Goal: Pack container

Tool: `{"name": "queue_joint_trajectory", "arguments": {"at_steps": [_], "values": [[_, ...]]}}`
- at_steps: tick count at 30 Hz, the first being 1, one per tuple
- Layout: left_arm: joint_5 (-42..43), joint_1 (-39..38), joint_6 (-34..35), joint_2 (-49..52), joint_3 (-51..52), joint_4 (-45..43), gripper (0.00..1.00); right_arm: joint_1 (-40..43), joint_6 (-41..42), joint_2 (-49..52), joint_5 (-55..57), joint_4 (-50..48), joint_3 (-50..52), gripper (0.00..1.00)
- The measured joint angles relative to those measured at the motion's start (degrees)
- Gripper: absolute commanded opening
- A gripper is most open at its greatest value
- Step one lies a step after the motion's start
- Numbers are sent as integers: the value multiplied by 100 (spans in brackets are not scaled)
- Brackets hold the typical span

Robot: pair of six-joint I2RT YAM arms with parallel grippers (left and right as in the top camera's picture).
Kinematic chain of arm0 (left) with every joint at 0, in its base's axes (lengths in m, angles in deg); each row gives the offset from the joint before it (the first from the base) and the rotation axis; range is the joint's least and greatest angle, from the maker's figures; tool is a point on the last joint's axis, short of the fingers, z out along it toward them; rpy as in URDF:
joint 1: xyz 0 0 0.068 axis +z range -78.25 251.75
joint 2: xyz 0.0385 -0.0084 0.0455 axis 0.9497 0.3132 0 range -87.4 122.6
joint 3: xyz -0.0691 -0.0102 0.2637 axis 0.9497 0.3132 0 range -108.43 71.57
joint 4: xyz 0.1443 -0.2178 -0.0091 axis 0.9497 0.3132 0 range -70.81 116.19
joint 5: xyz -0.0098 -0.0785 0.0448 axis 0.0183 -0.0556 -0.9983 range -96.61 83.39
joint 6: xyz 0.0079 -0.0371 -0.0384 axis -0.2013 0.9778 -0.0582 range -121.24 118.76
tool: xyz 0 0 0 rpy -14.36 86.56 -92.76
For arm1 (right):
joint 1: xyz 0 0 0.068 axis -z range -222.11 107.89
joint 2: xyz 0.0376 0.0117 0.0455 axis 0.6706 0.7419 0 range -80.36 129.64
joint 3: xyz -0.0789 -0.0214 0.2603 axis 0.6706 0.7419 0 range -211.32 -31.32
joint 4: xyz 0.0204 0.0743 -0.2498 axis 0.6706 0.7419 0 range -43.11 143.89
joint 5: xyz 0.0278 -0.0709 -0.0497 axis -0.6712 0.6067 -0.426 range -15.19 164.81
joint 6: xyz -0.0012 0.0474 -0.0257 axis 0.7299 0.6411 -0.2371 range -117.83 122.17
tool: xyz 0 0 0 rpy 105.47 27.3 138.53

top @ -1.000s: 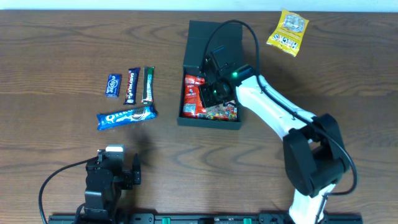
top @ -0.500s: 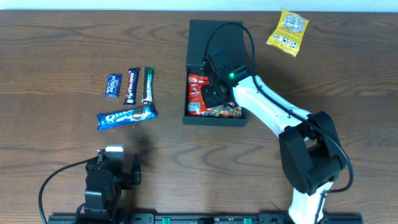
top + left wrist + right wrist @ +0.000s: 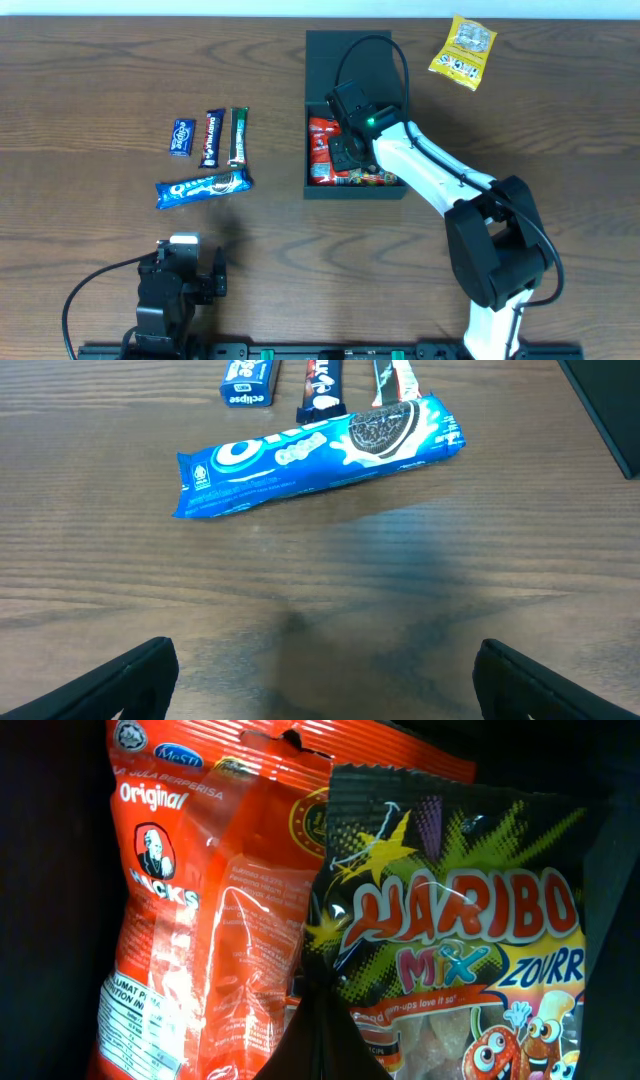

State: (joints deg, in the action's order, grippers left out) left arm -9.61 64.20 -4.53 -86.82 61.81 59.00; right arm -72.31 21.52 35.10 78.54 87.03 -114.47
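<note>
Over the last second the container has slid slightly toward the table's right edge and squared up, with the right pincer down inside it; that pincer is clenched. The container sits mid-table near the far edge, flap open, holding a red Original packet and a Haribo Mix bag. The left pincer rests released by the near edge. Packing looks unfinished: the Oreo pack and yellow packet lie outside.

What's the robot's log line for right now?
right gripper: in container, over red packet and Haribo bag | left gripper: open, empty | outside: Oreo pack, yellow bag
</note>
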Motion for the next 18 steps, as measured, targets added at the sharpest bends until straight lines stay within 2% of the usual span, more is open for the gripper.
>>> {"name": "queue_joint_trajectory", "arguments": {"at_steps": [10,14,18], "values": [[0,0,0,0,0,0,95,0,83,-199,-87,885,-564,1],[-4,0,-9,0,0,-2,95,13,85,-968,-149,903,-820,2],[-52,0,-39,0,0,0,95,116,66,-1884,-181,901,-951,7]]}}
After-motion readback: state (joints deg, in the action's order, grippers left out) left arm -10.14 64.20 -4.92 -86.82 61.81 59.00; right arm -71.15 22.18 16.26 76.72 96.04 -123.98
